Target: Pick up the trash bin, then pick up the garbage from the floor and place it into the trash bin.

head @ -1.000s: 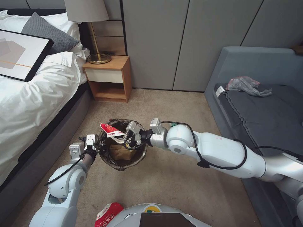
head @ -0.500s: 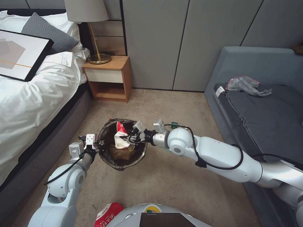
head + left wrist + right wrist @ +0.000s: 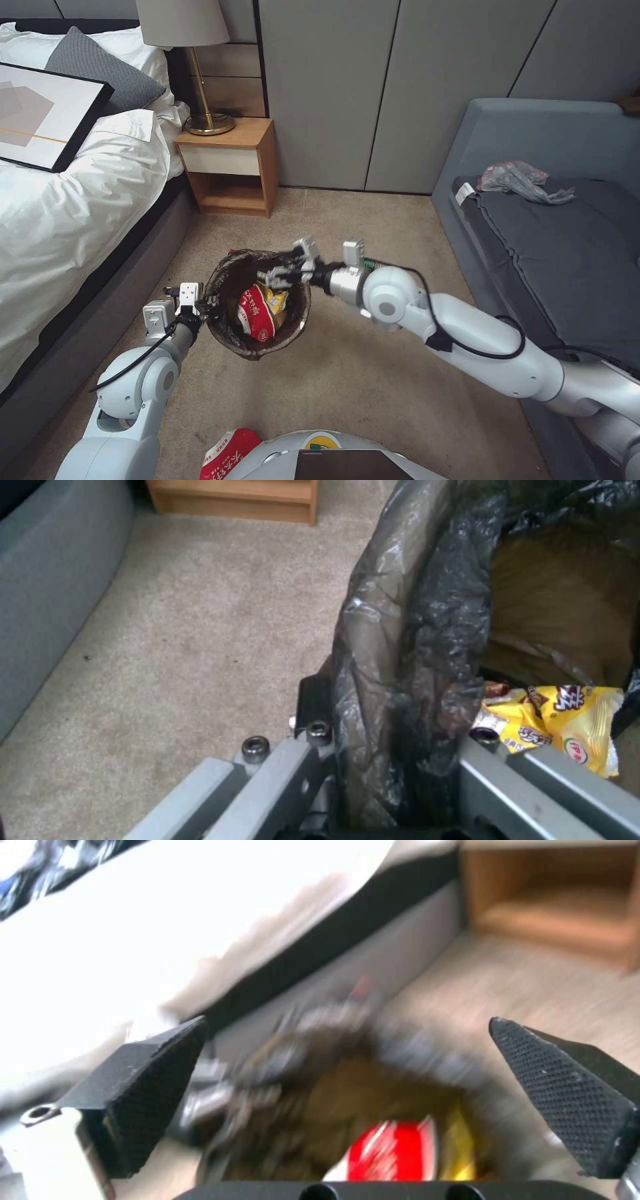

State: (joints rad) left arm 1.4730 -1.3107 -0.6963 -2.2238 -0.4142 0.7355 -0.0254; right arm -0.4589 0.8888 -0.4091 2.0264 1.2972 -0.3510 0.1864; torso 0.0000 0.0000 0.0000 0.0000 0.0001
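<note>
left gripper [image 3: 197,308] clamping the bag-lined rim of the trash bin [image 3: 230,333], which stands on the carpet | right gripper [image 3: 285,267] hovering over the bin's far rim, fingers spread, holding nothing | red-and-white snack bag [image 3: 257,319] and yellow wrapper [image 3: 567,725] lying inside | advice: lifting the right arm straight up should avoid snagging the liner

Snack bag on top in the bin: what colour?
Red and white snack bag, clearest in the head view.

Right claw [image 3: 283,267] hangs spread over the bin's [image 3: 230,333] far rim; snack bags [image 3: 257,313] lie inside below it, left claw [image 3: 200,308] pinching the opposite rim.
</note>
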